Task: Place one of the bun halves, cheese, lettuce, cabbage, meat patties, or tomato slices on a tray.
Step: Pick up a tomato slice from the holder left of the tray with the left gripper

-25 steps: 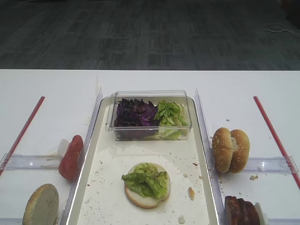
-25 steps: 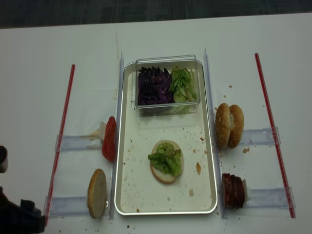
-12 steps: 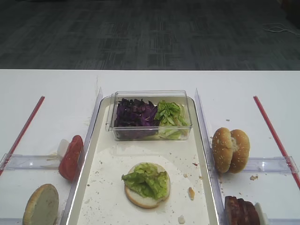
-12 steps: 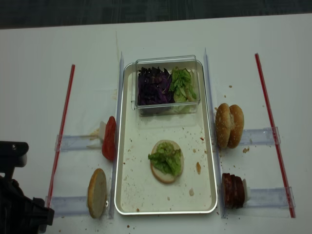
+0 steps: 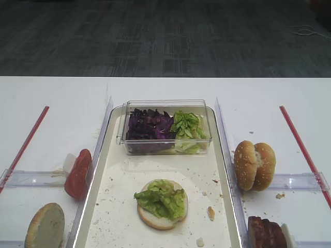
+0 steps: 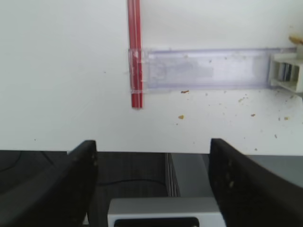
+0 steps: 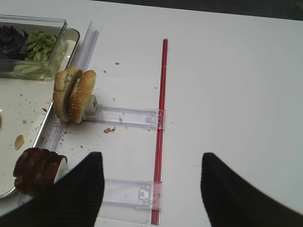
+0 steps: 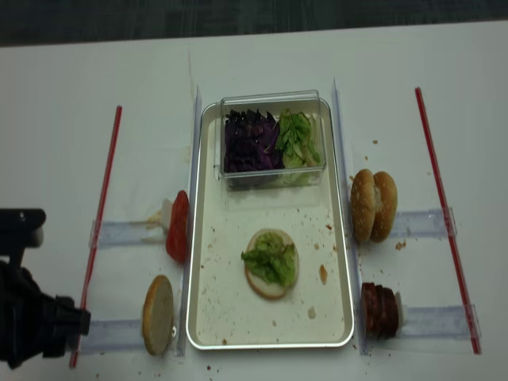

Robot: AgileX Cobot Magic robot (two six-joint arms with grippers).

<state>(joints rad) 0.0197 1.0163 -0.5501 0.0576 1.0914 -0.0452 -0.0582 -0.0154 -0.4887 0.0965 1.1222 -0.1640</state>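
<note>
The tray (image 8: 193, 238) lies mid-table with a bun half topped by lettuce (image 8: 271, 262) on its floor. At its far end a clear tub holds purple cabbage (image 8: 251, 139) and more lettuce (image 8: 298, 136). Tomato slices (image 8: 178, 226) and a bun half (image 8: 157, 314) stand on edge left of the tray. Two bun halves (image 8: 374, 205) and the meat patties (image 8: 380, 310) stand to its right. No cheese is in view. My left gripper (image 6: 151, 156) is open and empty over the table's front left edge. My right gripper (image 7: 149, 161) is open and empty, right of the patties (image 7: 35, 170).
Red strips (image 8: 101, 206) (image 8: 443, 206) run along both sides. Clear plastic holders (image 6: 203, 75) (image 7: 125, 116) lie flat beside the food. The table's front edge (image 6: 151, 151) is just under my left gripper. Crumbs dot the tray floor (image 5: 119, 206).
My left arm has come up into the lower left of the overhead view and shifted a little to the right. The food and tray have not moved.
</note>
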